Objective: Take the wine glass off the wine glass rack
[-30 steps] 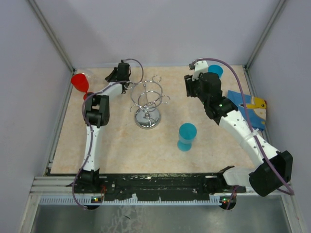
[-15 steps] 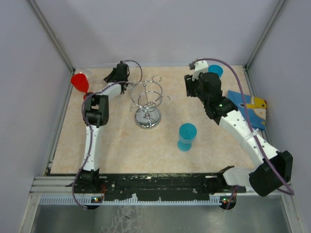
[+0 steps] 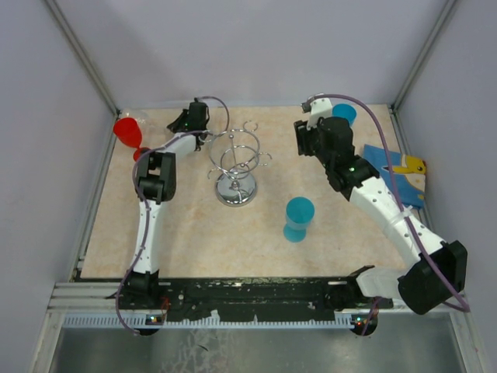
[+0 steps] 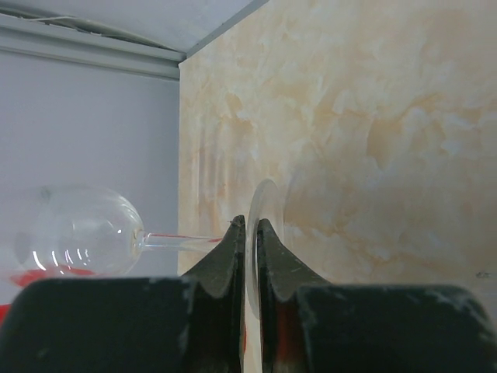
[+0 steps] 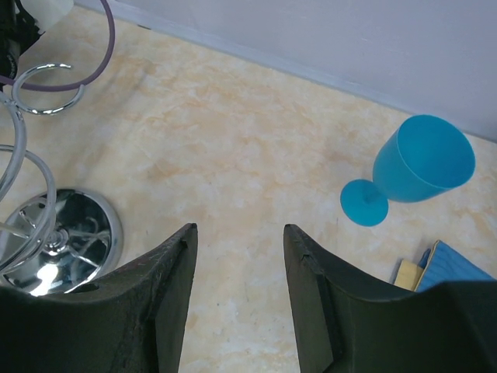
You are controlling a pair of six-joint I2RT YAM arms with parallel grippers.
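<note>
The wine glass rack [image 3: 237, 163] is a chrome wire stand with a round shiny base, and it stands mid-table with nothing on its hooks. It also shows in the right wrist view [image 5: 66, 241]. My left gripper [image 3: 178, 123] is at the back left, to the left of the rack. In the left wrist view it [image 4: 248, 224] is shut on the foot of a clear wine glass [image 4: 81, 229]. The glass lies sideways above the table, with its bowl toward the left wall. My right gripper [image 3: 301, 141] [image 5: 239, 229] is open and empty, to the right of the rack.
A red glass [image 3: 128, 132] stands at the back left by the wall. One blue goblet [image 3: 299, 217] stands in front of the rack, and another [image 3: 344, 114] [image 5: 419, 167] stands at the back right. A blue cloth with a yellow piece [image 3: 400, 167] lies at the right edge.
</note>
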